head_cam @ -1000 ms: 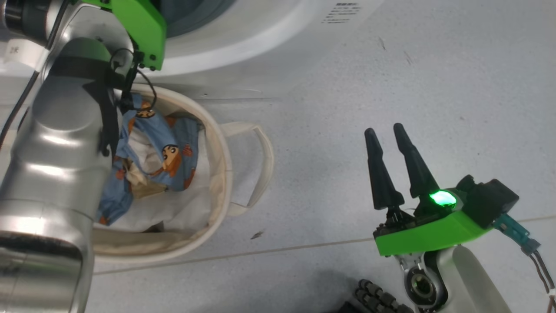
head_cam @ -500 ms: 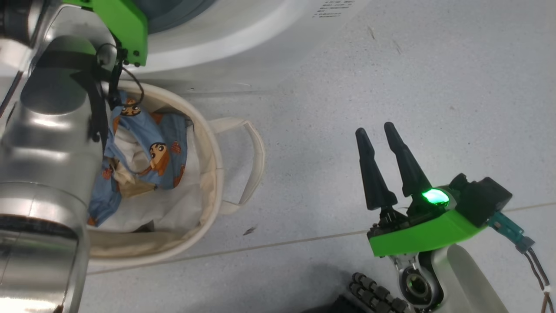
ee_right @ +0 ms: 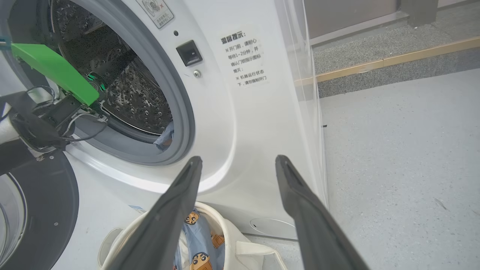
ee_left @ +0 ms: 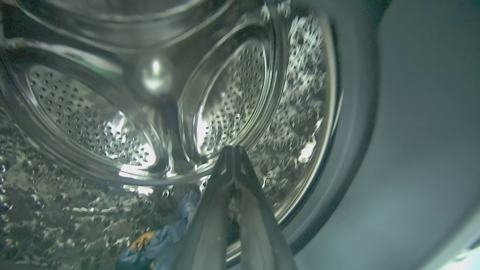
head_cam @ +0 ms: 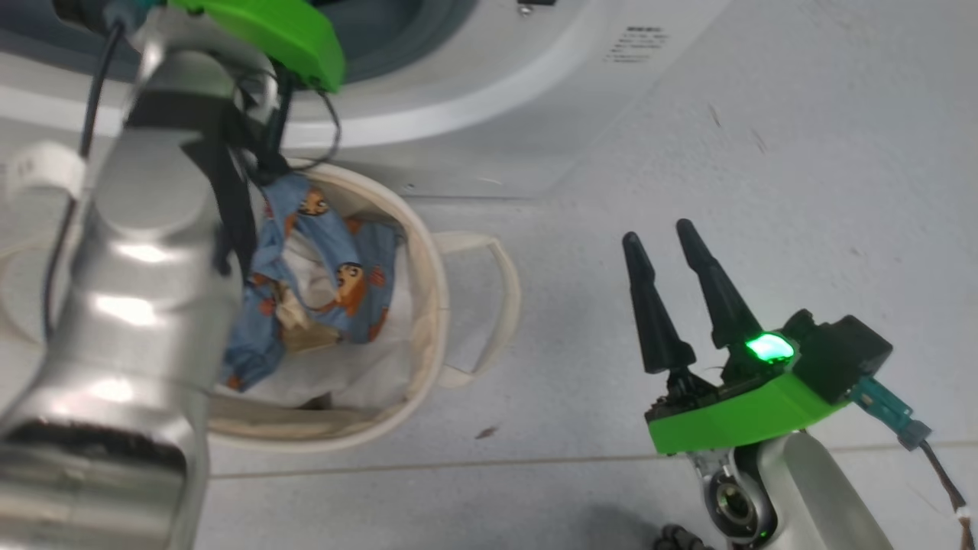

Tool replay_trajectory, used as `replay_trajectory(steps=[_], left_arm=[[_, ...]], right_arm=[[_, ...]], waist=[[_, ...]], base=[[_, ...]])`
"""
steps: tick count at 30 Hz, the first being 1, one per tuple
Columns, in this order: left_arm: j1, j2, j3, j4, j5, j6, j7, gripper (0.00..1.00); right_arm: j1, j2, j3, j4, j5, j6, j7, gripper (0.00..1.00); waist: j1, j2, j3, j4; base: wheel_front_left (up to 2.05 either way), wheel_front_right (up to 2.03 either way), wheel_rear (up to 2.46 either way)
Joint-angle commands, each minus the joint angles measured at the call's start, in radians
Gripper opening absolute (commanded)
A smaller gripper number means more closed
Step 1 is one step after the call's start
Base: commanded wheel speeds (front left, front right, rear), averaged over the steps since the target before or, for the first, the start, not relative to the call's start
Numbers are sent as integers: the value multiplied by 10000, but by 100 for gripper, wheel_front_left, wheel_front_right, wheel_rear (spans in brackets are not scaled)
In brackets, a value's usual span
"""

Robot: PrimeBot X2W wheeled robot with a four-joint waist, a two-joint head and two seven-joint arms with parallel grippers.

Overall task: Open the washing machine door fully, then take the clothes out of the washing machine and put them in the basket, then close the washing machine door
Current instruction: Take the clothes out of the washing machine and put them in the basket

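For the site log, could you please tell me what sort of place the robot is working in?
Probably an indoor laundry area: a white front-loading washer stands open, a canvas basket of clothes sits before it, on a speckled grey floor.

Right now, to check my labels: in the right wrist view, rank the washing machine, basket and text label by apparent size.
1. washing machine
2. basket, though nearer and partly cropped
3. text label

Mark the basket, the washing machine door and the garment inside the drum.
basket (head_cam: 434, 305), head view, on its cream right-hand rim.
washing machine door (ee_right: 52, 202), right wrist view, on its glossy black rim.
garment (ee_left: 165, 240), left wrist view, on its blue folds.
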Motion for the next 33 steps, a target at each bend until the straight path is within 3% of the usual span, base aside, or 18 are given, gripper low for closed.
replay_trajectory(steps=[1, 7, 12, 15, 22, 33], left_arm=[[421, 192, 181, -730, -13, -51, -47, 0], [1138, 70, -126, -410, 188, -37, -49, 0], [831, 44, -350, 440, 322, -17, -50, 0], [807, 92, -220, 243, 296, 81, -50, 0], [2521, 302, 54, -1354, 307, 105, -50, 0], [5831, 114, 206, -4619, 295, 224, -51, 0]], right_arm=[[294, -49, 71, -231, -119, 75, -122, 100], [479, -49, 117, -98, -361, 75, -122, 100], [392, -49, 218, -185, -286, 75, -122, 100], [407, -49, 127, -203, -165, 75, -122, 100], [711, -49, -152, -69, -75, 75, -122, 100], [1169, -49, -519, -11, -566, 75, -122, 100]], waist=[[-1, 0, -408, 429], [-1, 0, -685, 887], [-1, 0, -586, 815], [-1, 0, -598, 687], [-1, 0, -1230, 699], [-1, 0, -2615, 1818]], base=[[0, 0, 0], [0, 0, 0], [0, 0, 0], [0, 0, 0], [0, 0, 0], [0, 0, 0]])
